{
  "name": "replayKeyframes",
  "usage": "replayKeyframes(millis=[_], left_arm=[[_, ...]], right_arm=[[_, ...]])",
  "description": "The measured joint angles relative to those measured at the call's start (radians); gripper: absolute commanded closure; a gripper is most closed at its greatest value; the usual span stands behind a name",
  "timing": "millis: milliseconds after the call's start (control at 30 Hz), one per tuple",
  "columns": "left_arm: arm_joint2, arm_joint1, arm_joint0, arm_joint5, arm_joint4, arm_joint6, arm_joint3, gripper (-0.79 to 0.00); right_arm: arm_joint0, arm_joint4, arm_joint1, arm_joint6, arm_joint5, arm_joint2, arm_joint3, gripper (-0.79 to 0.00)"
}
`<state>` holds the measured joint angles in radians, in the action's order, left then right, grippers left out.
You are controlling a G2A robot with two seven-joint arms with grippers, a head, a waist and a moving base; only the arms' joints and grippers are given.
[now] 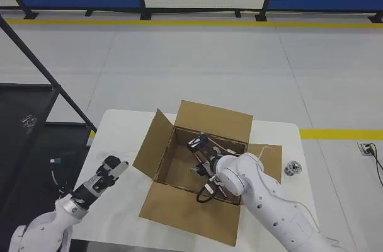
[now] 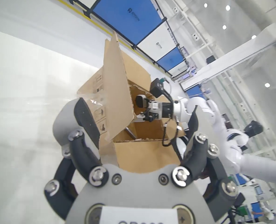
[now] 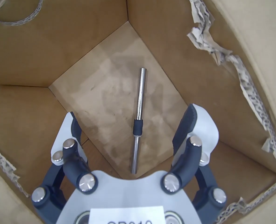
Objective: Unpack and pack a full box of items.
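Observation:
An open cardboard box (image 1: 198, 201) with its flaps up stands in the middle of the white table (image 1: 122, 132). On the box floor (image 3: 100, 94) lies a shiny metal rod (image 3: 139, 108) with a black band around it. My right gripper (image 3: 130, 120) hangs open inside the box, straight above the rod, its fingers (image 3: 187, 122) on either side and apart from it. In the top view the right gripper (image 1: 203, 170) is at the box's right half. My left gripper (image 2: 138, 117) is open and empty, out on the table beside the box's left flap (image 1: 155, 145), shown in the top view too as the left gripper (image 1: 113, 169).
A small metal spool-like part (image 1: 293, 167) sits on the table to the right of the box. The box's rim (image 3: 245, 75) is torn and ragged. A dark frame (image 1: 34, 69) stands left of the table. Bare table lies between the left arm and the box.

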<state>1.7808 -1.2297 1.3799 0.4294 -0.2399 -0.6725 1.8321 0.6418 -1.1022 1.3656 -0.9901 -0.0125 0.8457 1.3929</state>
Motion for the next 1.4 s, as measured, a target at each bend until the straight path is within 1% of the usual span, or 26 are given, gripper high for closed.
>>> replayKeyframes(millis=[67, 100, 133, 200, 233, 333, 400, 433, 500, 533, 567, 600, 900, 1100, 1400], left_arm=[[-0.032, 0.001, -0.015, -0.002, -0.096, 0.035, -0.006, -0.563], [-0.046, 0.001, -0.022, -0.005, -0.13, 0.047, -0.01, -0.536], [-0.062, 0.001, -0.031, -0.008, -0.165, 0.062, -0.016, -0.465], [-0.082, 0.002, -0.045, -0.009, -0.212, 0.081, -0.023, -0.431], [-0.092, 0.003, -0.051, -0.01, -0.242, 0.094, -0.026, -0.379], [-0.111, 0.004, -0.059, -0.016, -0.313, 0.129, -0.027, -0.372], [-0.124, 0.005, -0.06, -0.022, -0.342, 0.151, -0.027, -0.317], [-0.132, 0.005, -0.06, -0.027, -0.359, 0.162, -0.027, -0.28], [-0.145, 0.005, -0.061, -0.035, -0.382, 0.178, -0.028, -0.151], [-0.152, 0.005, -0.061, -0.041, -0.393, 0.187, -0.029, -0.065], [-0.157, 0.005, -0.062, -0.047, -0.4, 0.192, -0.029, -0.018], [-0.162, 0.006, -0.063, -0.052, -0.406, 0.197, -0.029, 0.0], [-0.177, 0.008, -0.056, -0.102, -0.424, 0.247, -0.023, 0.0], [-0.156, 0.01, -0.023, -0.12, -0.397, 0.287, -0.014, 0.0], [-0.106, 0.014, 0.039, -0.14, -0.351, 0.342, 0.007, 0.0]], right_arm=[[0.035, -0.018, -0.01, -0.003, -0.004, 0.026, 0.04, -0.785], [0.049, -0.023, -0.014, -0.003, -0.006, 0.036, 0.053, -0.785], [0.066, -0.029, -0.018, -0.002, -0.009, 0.049, 0.066, -0.785], [0.086, -0.035, -0.023, 0.001, -0.014, 0.065, 0.079, -0.785], [0.096, -0.036, -0.025, 0.002, -0.019, 0.075, 0.085, -0.785], [0.115, -0.037, -0.029, 0.008, -0.03, 0.095, 0.091, -0.785], [0.123, -0.036, -0.031, 0.013, -0.038, 0.103, 0.093, -0.785], [0.127, -0.034, -0.032, 0.016, -0.042, 0.108, 0.093, -0.785], [0.132, -0.033, -0.032, 0.021, -0.048, 0.113, 0.094, -0.785], [0.134, -0.033, -0.032, 0.024, -0.051, 0.116, 0.093, -0.785], [0.134, -0.033, -0.032, 0.026, -0.054, 0.117, 0.092, -0.785], [0.135, -0.033, -0.032, 0.029, -0.057, 0.118, 0.089, -0.785], [0.127, -0.021, -0.031, 0.045, -0.088, 0.135, 0.057, -0.785], [0.116, -0.016, -0.028, 0.044, -0.105, 0.136, 0.041, -0.785], [0.071, -0.005, -0.016, 0.033, -0.13, 0.111, -0.003, -0.785]])
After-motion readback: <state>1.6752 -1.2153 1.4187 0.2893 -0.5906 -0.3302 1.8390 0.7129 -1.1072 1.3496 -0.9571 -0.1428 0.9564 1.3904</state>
